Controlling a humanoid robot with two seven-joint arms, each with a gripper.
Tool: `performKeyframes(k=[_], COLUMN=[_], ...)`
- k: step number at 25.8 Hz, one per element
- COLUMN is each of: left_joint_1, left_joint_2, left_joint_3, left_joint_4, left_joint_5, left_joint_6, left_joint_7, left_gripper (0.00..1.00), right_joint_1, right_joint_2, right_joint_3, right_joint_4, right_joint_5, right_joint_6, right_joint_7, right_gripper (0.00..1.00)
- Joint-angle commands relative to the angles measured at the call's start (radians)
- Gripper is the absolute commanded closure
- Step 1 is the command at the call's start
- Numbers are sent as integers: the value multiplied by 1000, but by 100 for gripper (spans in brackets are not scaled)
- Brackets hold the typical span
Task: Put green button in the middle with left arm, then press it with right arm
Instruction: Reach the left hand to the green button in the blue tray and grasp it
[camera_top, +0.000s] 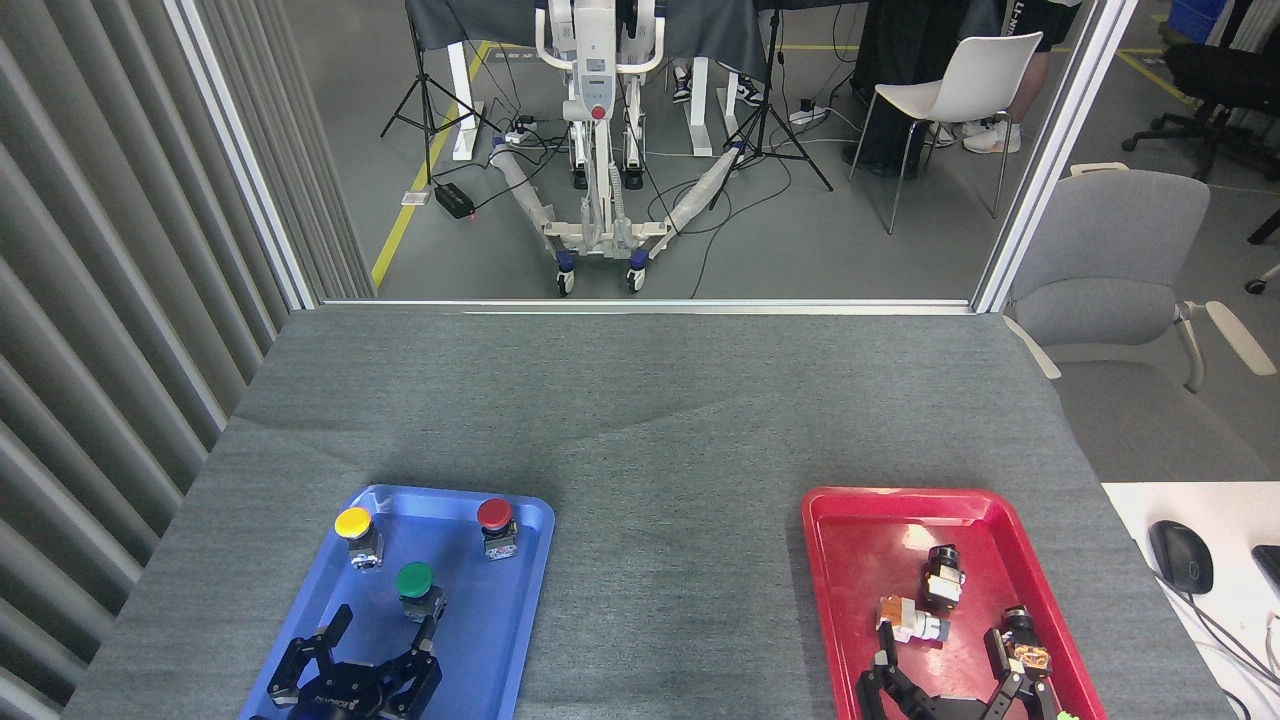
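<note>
Over the blue tray (520, 600), the left gripper (383, 630) hovers, fingers spread wide.
The green button (416, 588) stands just ahead of its right fingertip (not touching, as far as I can tell); far right, over the red tray (850, 560), the right gripper (945, 650) sits splayed open, empty.

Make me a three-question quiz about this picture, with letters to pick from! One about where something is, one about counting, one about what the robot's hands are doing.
1. Where is the green button?
A. on the blue tray
B. on the red tray
C. on the bare cloth

2. How many coloured buttons stand on the blue tray?
A. two
B. three
C. five

3. What is the left gripper doing?
A. squeezing the yellow button
B. open, just near the green button
C. pressing the red button

Answers:
1 A: the button stands inside the blue tray's rim.
2 B: yellow, red and green caps show.
3 B: its jaws are spread, gripping nothing.
</note>
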Motion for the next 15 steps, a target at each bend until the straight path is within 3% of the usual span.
performKeyframes(k=[1,10,12,15], left_joint_1=[-39,-103,-103,-103], left_joint_2=[0,-1,-1,0], left_joint_3=[-18,-49,-49,-49], left_joint_4=[43,115,115,117], left_joint_5=[-3,-3,-3,-3], left_joint_6=[-1,0,0,2], left_joint_7=[0,0,0,0], left_gripper=[4,12,19,39], right_joint_1=[-1,-1,-1,-1], right_joint_2=[1,1,1,1], right_joint_3=[0,0,0,0], right_joint_4=[1,0,0,0], right_joint_5=[0,0,0,0], right_joint_6=[0,0,0,0], right_joint_7=[3,3,3,3], right_gripper=[0,0,0,0])
